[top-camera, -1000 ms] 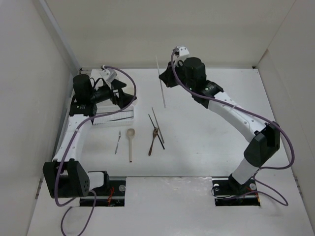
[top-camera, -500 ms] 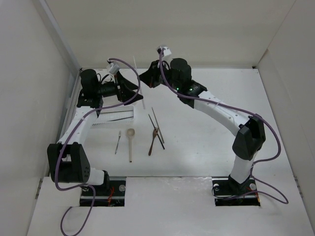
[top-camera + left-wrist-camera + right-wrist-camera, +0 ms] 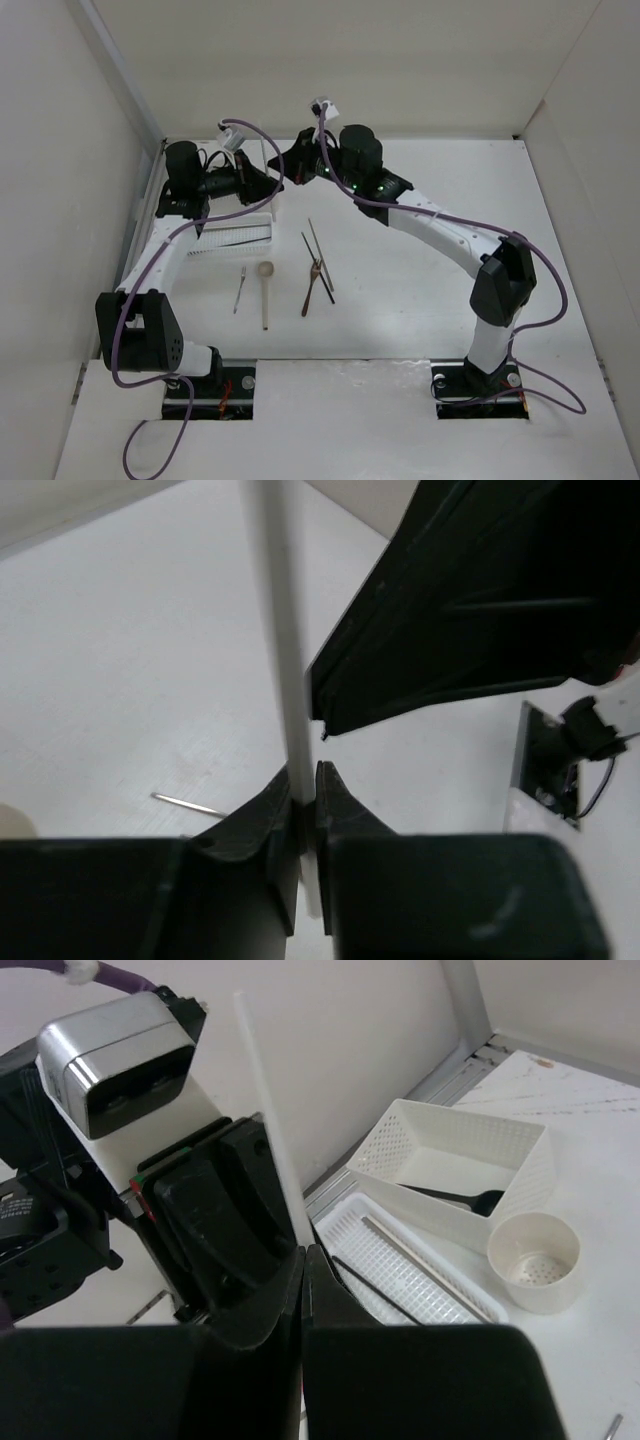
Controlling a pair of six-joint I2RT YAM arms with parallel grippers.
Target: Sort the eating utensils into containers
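A pale chopstick (image 3: 280,630) stands nearly upright between both grippers, above the back left of the table. My left gripper (image 3: 305,775) is shut on its lower part. My right gripper (image 3: 303,1250) is shut on the same chopstick (image 3: 265,1100), right beside the left one (image 3: 268,185). The ribbed tray (image 3: 345,1222) holds a dark chopstick (image 3: 375,1285) and a pale one (image 3: 420,1260). In the box (image 3: 520,1175) lies a dark spoon (image 3: 470,1198). The round cup (image 3: 545,1295) stands next to it. On the table lie a metal fork (image 3: 240,288), wooden spoon (image 3: 265,290), brown fork (image 3: 310,290) and dark chopsticks (image 3: 318,258).
White walls close the table at the left, back and right. The tray (image 3: 240,240) sits just under the left arm near the left wall. Both arm bases stand at the near edge.
The right arm carried the pale chopstick left to the left gripper. The left gripper, open before, has shut on it. The right gripper stayed shut.
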